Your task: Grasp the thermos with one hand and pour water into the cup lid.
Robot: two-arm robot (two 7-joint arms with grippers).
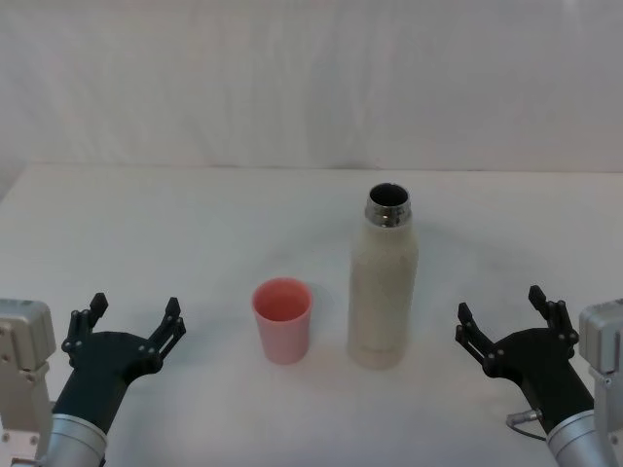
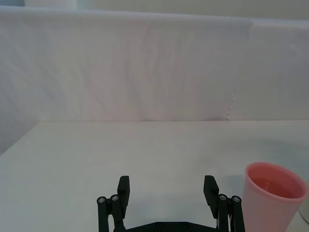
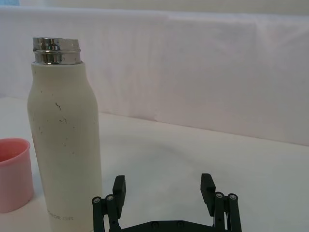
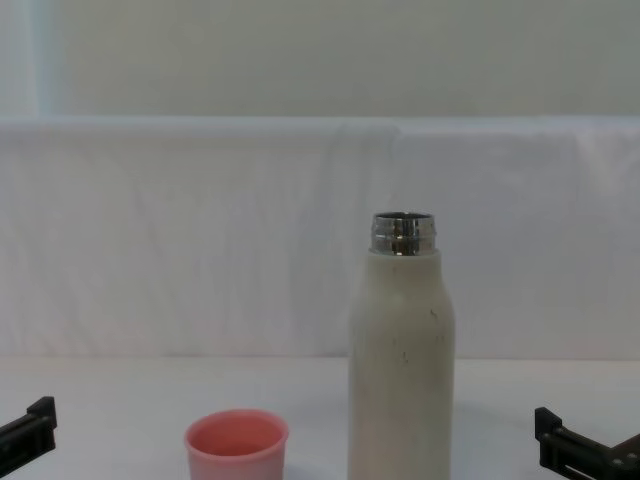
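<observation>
A white table (image 2: 145, 150) stretches away to a white cloth backdrop (image 2: 125, 67) that hangs behind it. In the foreground, the left gripper (image 2: 166, 191) is spread wide, its two black fingers (image 2: 123, 191) upright with bare table between them, holding nothing. Just beside one finger stands the pink cup lid (image 2: 270, 200), upright and open-topped, its inside wall showing. It is apart from the gripper.

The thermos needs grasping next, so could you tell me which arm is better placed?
Probably the right gripper: open, it sits beside the thermos, while the cup lid stands between the thermos and the left gripper.
</observation>
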